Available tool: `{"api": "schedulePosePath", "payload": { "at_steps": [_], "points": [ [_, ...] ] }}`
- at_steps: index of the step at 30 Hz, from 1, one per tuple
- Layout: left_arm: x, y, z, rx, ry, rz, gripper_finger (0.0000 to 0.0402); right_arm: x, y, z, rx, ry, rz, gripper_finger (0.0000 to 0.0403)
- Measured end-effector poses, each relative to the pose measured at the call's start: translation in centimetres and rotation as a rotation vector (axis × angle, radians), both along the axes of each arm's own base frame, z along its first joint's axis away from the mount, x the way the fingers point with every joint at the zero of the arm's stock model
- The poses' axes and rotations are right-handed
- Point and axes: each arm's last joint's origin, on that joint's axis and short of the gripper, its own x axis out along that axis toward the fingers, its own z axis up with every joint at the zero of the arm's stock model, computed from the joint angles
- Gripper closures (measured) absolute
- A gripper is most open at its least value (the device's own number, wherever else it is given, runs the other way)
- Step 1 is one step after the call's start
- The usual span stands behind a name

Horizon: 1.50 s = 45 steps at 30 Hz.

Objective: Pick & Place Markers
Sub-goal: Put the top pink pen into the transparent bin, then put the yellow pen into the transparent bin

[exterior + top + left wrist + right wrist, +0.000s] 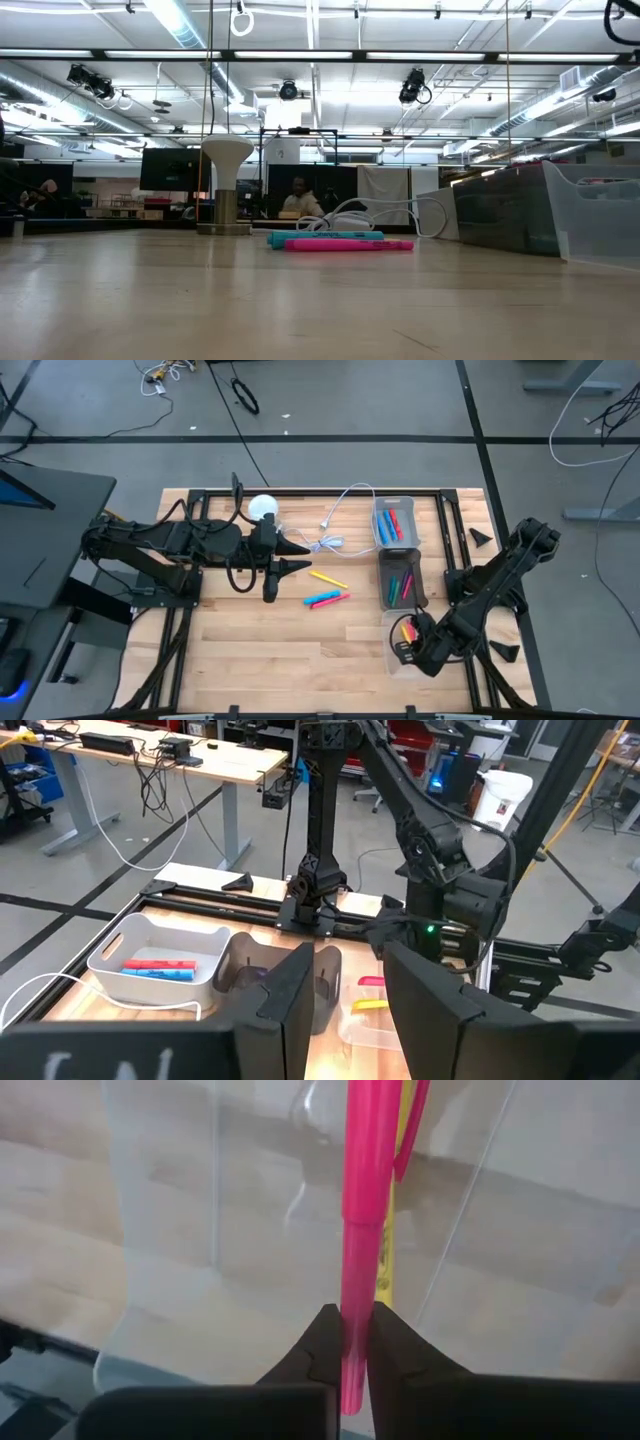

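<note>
Right gripper pinches pink marker lengthwise, forward.

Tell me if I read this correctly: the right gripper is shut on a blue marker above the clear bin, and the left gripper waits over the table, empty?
Not quite: the marker is pink, not blue, as the right wrist view shows. The right gripper is shut on it above the clear bin, and the left gripper waits over the table, empty.
</note>
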Motion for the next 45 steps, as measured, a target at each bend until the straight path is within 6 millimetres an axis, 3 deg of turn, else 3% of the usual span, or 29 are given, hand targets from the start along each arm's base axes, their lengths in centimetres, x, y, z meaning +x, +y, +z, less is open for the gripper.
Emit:
{"api": "schedulePosePath", "payload": {
  "at_steps": [13,30,38,45],
  "points": [
    [0.0,0.0,0.0,-0.002,0.002,0.0,0.0273,0.2,-0.7,-2.2,0.041,-0.053,0.001,0.0377],
    [0.0,0.0,-0.1,-0.023,0.005,0.006,0.0273,0.6,-0.3,-2.3,0.072,-0.149,0.067,0.0248],
    [0.0,0.0,-0.1,-0.032,0.004,0.008,0.0273,0.4,-1.5,0.1,-0.051,-0.351,0.073,0.0245],
    [0.0,0.0,-0.1,-0.034,0.003,0.008,0.0273,0.5,-4.5,3.7,-0.206,-0.595,0.117,0.025]
  ]
}}
